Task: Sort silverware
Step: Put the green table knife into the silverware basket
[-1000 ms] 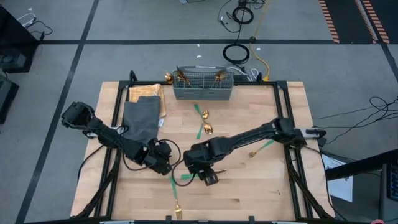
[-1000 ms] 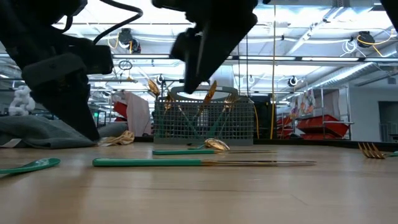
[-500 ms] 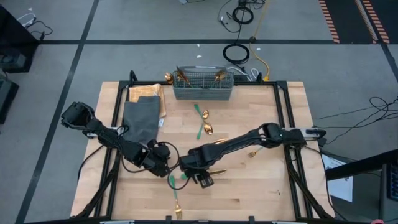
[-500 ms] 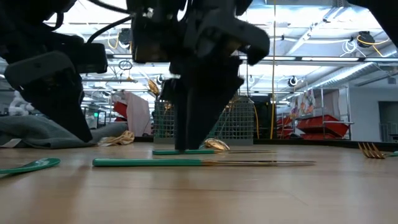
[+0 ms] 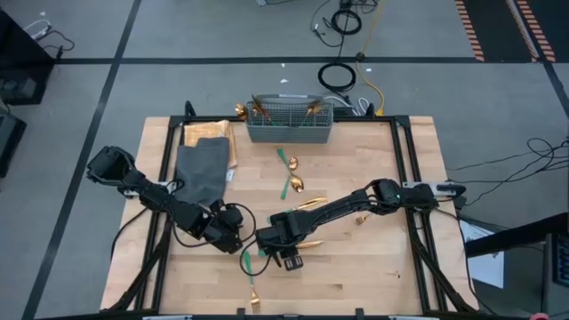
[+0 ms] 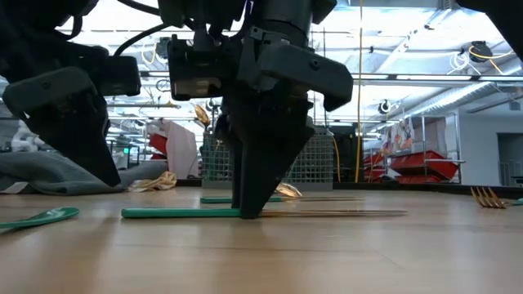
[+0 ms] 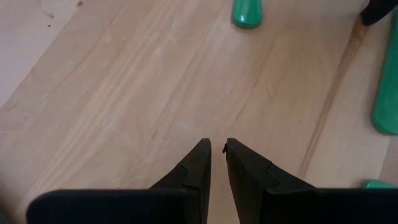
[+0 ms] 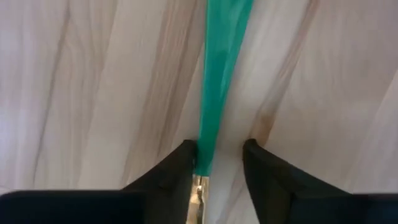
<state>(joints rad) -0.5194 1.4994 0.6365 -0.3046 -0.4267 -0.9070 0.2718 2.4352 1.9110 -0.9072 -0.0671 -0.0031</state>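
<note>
**A:** What does the table (image 5: 373,276) carry, biggest things first?

**B:** The two dark arms reach in from either side and meet near the front middle. Behind them a dark grey cloth (image 5: 203,173) lies at the back left, and a grey mesh basket (image 5: 290,126) stands at the back edge with several gold-headed pieces upright in it. The rest of the silverware is scattered flat on the wood.

**A:** Which piece is the right gripper (image 8: 214,163) on?

**B:** A knife (image 6: 270,213), lying flat near the front middle. In the low view its long axis runs straight across, teal handle to the left and gold blade to the right. In the right wrist view the handle runs straight away from between the fingers, which straddle it where teal meets metal. They are spread, one on each side, tips down at the wood; the left-hand one looks close against the handle, the other stands apart.

**A:** And the left gripper (image 7: 215,155)?

**B:** It sits just left of the right one, low over bare wood, its fingers nearly pressed together with only a slit between, pinching nothing.

**A:** The other loose pieces?

**B:** Two spoons (image 5: 292,184) lie in the middle behind the arms, handles slanting. A fork (image 5: 253,298) lies at the front edge, long axis roughly front to back. Another fork (image 6: 489,196) lies far right.
</note>
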